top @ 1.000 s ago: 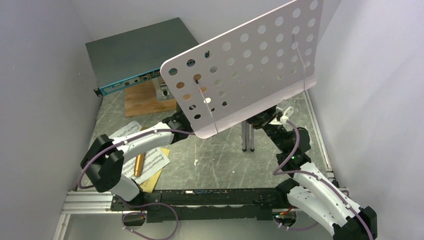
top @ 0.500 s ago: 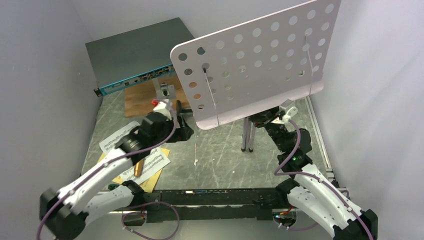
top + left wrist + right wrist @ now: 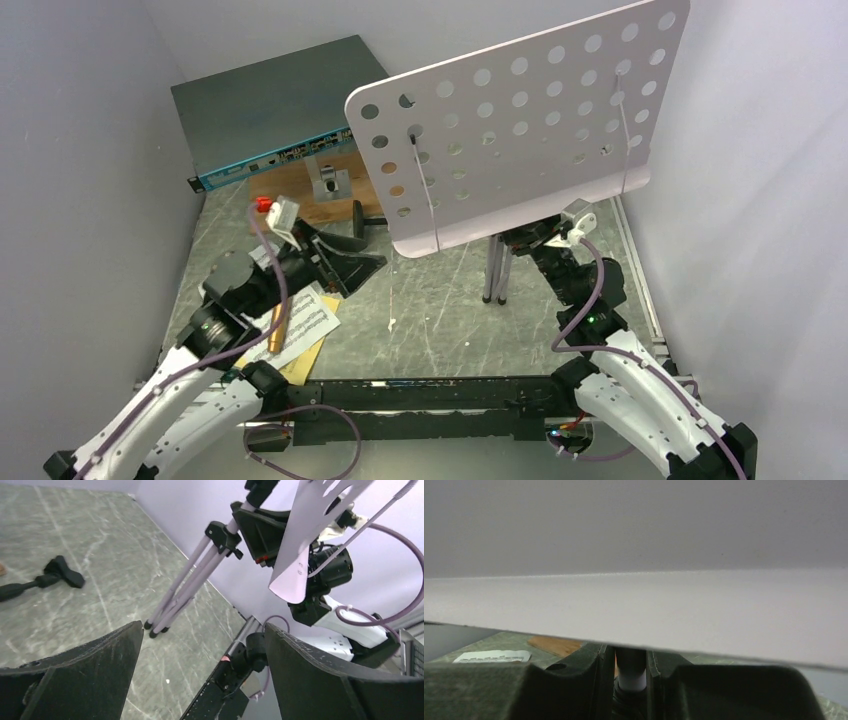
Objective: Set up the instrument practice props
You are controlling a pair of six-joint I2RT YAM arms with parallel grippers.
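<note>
Switch [image 3: 270, 110] and board [image 3: 290, 195] lie behind music stand [image 3: 520, 130] clamped by right hand [image 3: 527, 240]; left hand [image 3: 355, 258] apart.

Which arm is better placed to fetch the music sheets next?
Left. The left tool, open and empty, hangs near the white and yellow music sheets; the right tool is clamped on the pole of the pale lilac perforated music stand.

The lilac music stand [image 3: 520, 130] stands upright at the right, its legs drawn together on the table [image 3: 440, 310]. The right gripper [image 3: 528, 240] reaches under its perforated desk. The left gripper [image 3: 365, 258], jaws spread, hovers just beside the music sheets [image 3: 305, 325] and gold microphone [image 3: 279, 325].
</note>
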